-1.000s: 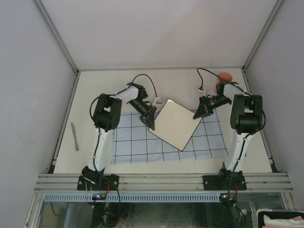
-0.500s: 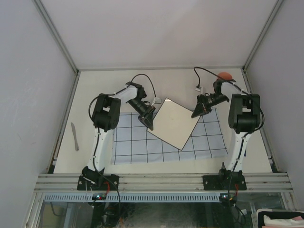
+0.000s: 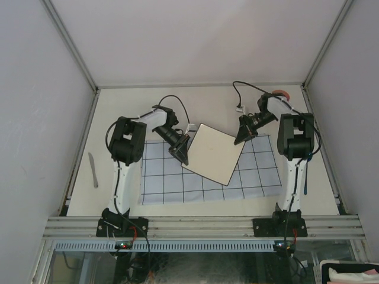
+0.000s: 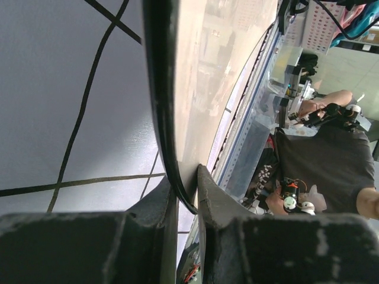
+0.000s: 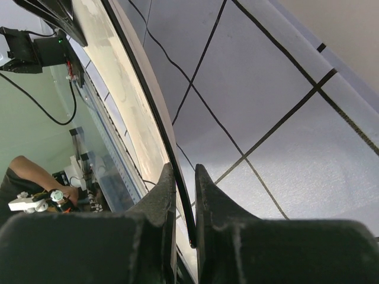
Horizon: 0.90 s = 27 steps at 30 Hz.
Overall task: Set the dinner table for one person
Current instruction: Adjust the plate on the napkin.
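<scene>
White links (image 3: 120,180), black joints (image 3: 125,143), looping black cables (image 3: 176,99); left tool (image 3: 183,157), right tool (image 3: 238,139) matte black.

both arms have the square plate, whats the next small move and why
Probably turn the square plate counter-clockwise, squarer to the grid cloth: the left gripper and right gripper pinch its opposite sides, and it looks held above the cloth, turned diagonal to the grid.

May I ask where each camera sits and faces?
Top external: above and behind the robot, looking down at the dinner table; left arm, right arm show.
Left wrist: on its arm, facing the grid cloth; left gripper pinches the square plate.
Right wrist: likewise; right gripper pinches the plate's opposite side.
Wrist views share plate and cloth.
</scene>
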Tool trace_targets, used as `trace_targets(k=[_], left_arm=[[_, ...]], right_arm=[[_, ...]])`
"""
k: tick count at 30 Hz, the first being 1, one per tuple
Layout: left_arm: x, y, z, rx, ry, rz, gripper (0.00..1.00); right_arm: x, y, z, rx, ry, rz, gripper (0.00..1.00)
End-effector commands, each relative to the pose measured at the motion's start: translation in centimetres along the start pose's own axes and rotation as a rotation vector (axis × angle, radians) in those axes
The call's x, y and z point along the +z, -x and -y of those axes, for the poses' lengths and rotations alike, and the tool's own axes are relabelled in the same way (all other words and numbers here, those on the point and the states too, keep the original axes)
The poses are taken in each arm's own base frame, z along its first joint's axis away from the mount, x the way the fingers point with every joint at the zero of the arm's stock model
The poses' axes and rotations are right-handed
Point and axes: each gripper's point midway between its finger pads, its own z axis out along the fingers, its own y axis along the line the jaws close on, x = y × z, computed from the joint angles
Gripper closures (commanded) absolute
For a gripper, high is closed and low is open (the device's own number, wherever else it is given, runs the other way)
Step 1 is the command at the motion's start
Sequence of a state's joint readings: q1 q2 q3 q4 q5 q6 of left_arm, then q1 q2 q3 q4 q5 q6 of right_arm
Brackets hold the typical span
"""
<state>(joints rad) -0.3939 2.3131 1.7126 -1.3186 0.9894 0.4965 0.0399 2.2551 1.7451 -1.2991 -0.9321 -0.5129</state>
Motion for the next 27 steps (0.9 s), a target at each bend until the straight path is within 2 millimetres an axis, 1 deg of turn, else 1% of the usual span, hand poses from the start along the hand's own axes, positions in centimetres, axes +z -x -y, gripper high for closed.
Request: trace_targets(k=[1, 5, 12, 18, 21, 25, 27], left_arm=[[-0.9, 1.9, 8.2, 0.145, -0.194, 0.138, 1.00], [-0.4, 1.6, 8.2, 0.112, -0.211, 0.177, 1.00], [0.0, 1.4, 7.9, 0.071, -0.191, 0.222, 1.00], [0.2, 2.8, 7.2, 0.069, -0.149, 0.299, 1.00], [0.4, 3.2, 7.4, 0.076, -0.142, 0.309, 1.00], [1.0, 3.1, 7.8, 0.078, -0.142, 0.307, 1.00], [1.2, 3.0, 8.3, 0.091, -0.141, 0.304, 1.00]], right_arm=[[1.4, 1.1, 0.7, -0.027, -0.079, -0.063, 1.00], [1.9, 2.0, 0.7, -0.038, -0.071, -0.085, 1.00], [2.9, 3.0, 0.9, -0.052, -0.066, -0.135, 1.00], [3.9, 3.5, 0.6, -0.076, -0.063, -0.154, 1.00], [4.4, 3.6, 0.2, -0.084, -0.056, -0.158, 1.00], [5.0, 3.7, -0.4, -0.101, -0.049, -0.167, 1.00], [5.3, 3.7, -0.8, -0.108, -0.042, -0.169, 1.00]])
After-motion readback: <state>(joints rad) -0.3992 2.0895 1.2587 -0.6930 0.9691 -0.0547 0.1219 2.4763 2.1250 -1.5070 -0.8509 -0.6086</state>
